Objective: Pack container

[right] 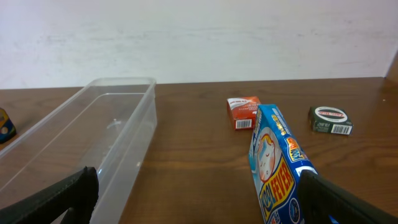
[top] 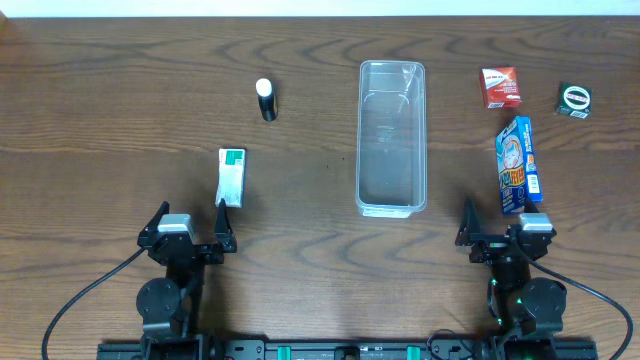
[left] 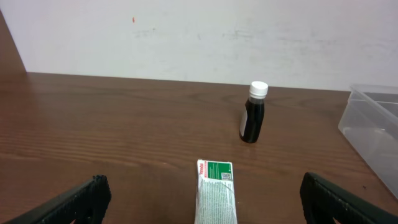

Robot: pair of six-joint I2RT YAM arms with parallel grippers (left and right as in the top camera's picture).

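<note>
The clear plastic container (top: 392, 137) stands empty in the middle of the table; it also shows in the right wrist view (right: 93, 137) and at the right edge of the left wrist view (left: 373, 124). My left gripper (top: 192, 235) is open and empty at the front left, just in front of a white and green packet (top: 231, 176), which lies between its fingers in the left wrist view (left: 216, 190). My right gripper (top: 505, 232) is open and empty at the front right, next to the blue Kool Fever box (top: 518, 165), also in the right wrist view (right: 277, 165).
A dark bottle with a white cap (top: 266, 99) stands at the back left, also in the left wrist view (left: 253, 113). A red box (top: 500, 87) and a small black box (top: 574, 99) lie at the back right, also in the right wrist view (right: 242, 112) (right: 331, 119).
</note>
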